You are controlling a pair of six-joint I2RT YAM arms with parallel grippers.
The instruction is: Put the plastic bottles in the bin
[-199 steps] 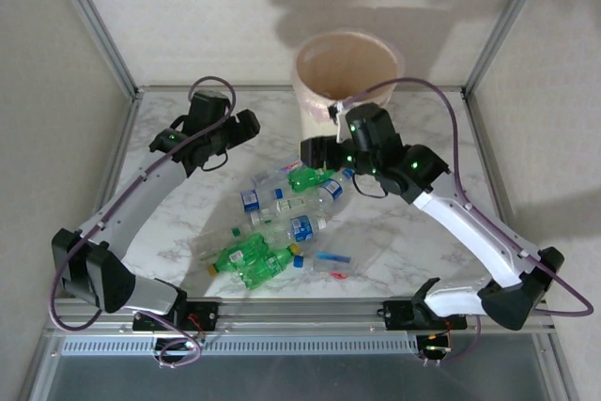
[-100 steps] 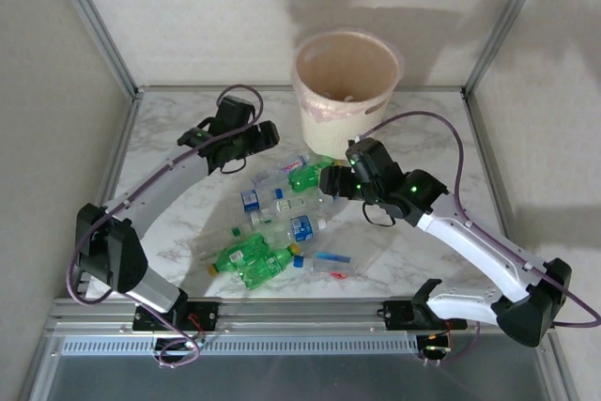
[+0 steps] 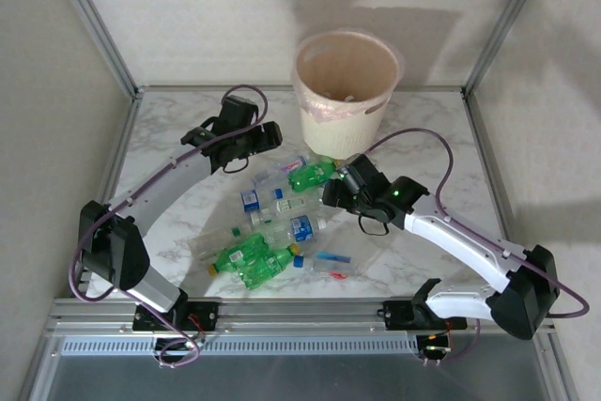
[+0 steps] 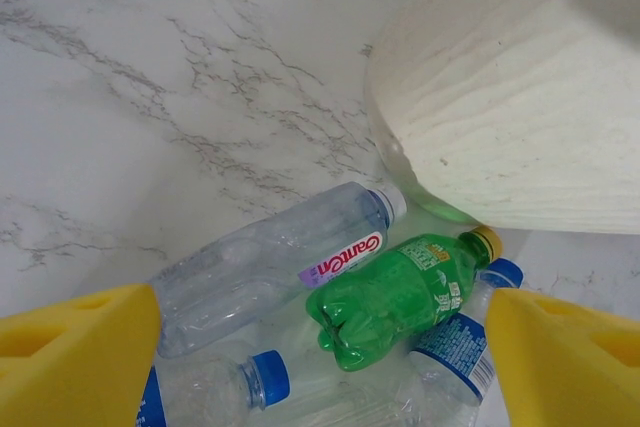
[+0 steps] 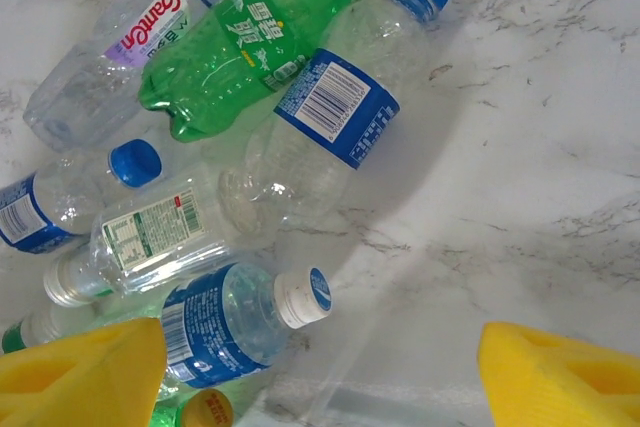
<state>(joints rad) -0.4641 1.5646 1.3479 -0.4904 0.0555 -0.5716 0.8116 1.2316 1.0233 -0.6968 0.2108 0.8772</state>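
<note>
The bin (image 3: 343, 129) stands at the far edge of the table (image 3: 394, 274), about midway along it. The plastic bottles (image 3: 282, 223) lie in a loose, overlapping heap from the bin's foot down toward the near edge.

Both tools hang over the far end of that heap. In its wrist view the left gripper (image 4: 320, 367) has its yellow pads spread wide with nothing between them, above a green bottle (image 4: 400, 297) and a clear bottle (image 4: 270, 267) lying just beside the bin wall (image 4: 520, 97). The right gripper (image 5: 320, 377) is likewise wide apart and empty, over the same green bottle (image 5: 250, 47) and a blue-labelled bottle (image 5: 330, 117).

The main risk is that the two arms go for the same spot: in the top view the left gripper (image 3: 263, 136) and the right gripper (image 3: 331, 192) are near each other, and a shared target could bring them into contact. The bottles also rest on one another, so a closing pair of pads may catch two at once or pinch a round, slick body off-centre and squirt it away across the marble. A left-hand descent this close to the bin could nudge or tip it.
</note>
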